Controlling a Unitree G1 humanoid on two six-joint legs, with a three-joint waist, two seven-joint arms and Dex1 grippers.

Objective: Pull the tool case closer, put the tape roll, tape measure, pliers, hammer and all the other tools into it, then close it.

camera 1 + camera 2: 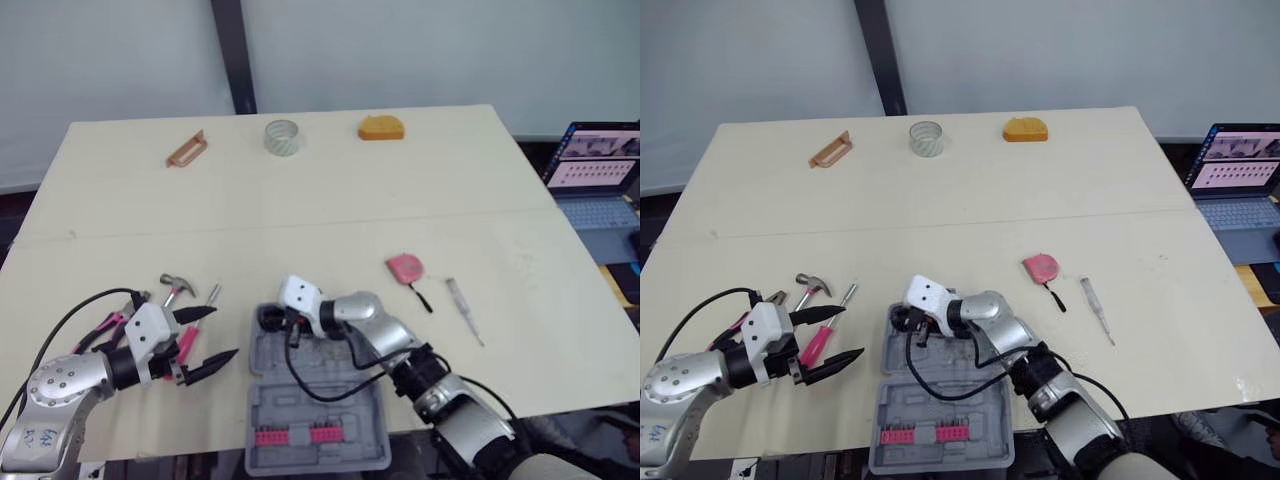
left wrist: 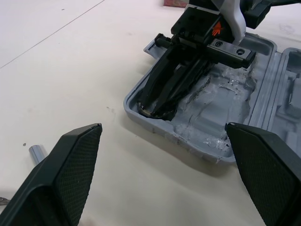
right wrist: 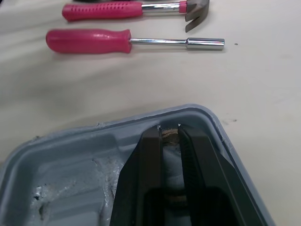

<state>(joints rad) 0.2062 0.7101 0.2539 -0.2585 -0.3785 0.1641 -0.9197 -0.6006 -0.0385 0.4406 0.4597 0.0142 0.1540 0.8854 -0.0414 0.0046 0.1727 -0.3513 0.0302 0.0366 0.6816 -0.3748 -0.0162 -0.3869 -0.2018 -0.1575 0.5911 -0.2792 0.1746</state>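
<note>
Tool case (image 1: 320,420) lies open at the near edge of the bench (image 1: 300,230), about the middle, with the right end effector (image 3: 170,136) down in its far left corner. Left of the case sit the hammer (image 1: 178,286), nut driver (image 1: 823,335) and pliers (image 1: 110,325), close together, the left end effector (image 1: 222,333) by them; right of it lie the tape measure (image 1: 405,267), then a small screwdriver (image 1: 464,310). Along the far edge, left to right: wooden handle (image 1: 187,149), tape roll (image 1: 282,137), orange block (image 1: 382,127).
</note>
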